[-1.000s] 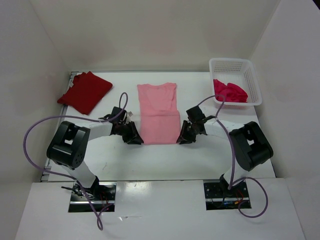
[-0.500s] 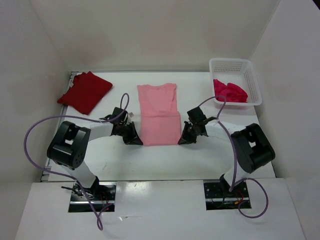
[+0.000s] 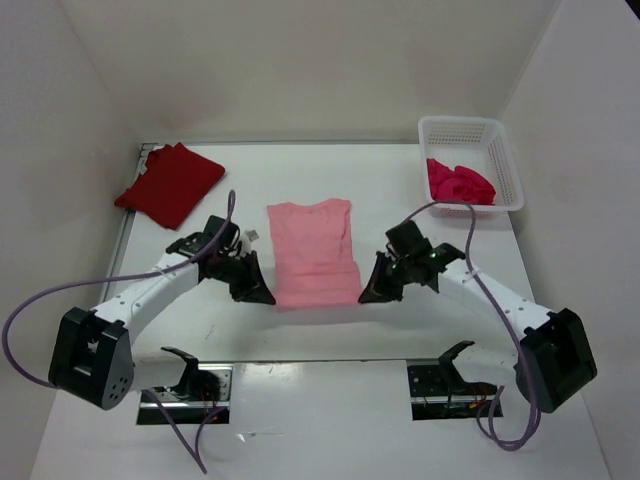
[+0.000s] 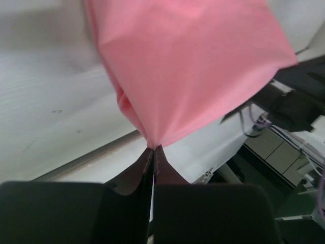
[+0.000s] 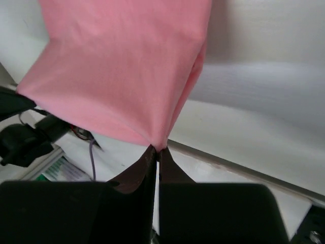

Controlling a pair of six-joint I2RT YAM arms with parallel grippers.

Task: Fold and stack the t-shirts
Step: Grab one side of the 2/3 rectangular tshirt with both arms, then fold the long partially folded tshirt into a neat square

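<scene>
pink t-shirt point(image 3: 315, 255), smooth soft cloth, pinched by left pincer point(image 4: 153, 148), right pincer point(image 5: 157, 148)

Middle t-shirt point(image 3: 313, 250) left of basket point(image 3: 506, 160)

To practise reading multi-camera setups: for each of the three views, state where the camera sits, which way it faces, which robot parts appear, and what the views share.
Top external: above and behind the bases, looking down across the table; both arms, left gripper and right gripper show.
Left wrist: on the left arm, looking along its shut fingers at the pinched pink t-shirt corner.
Right wrist: on the right arm, likewise, fingers shut on the other near corner.
Shared: all three show the pink t-shirt.
</scene>
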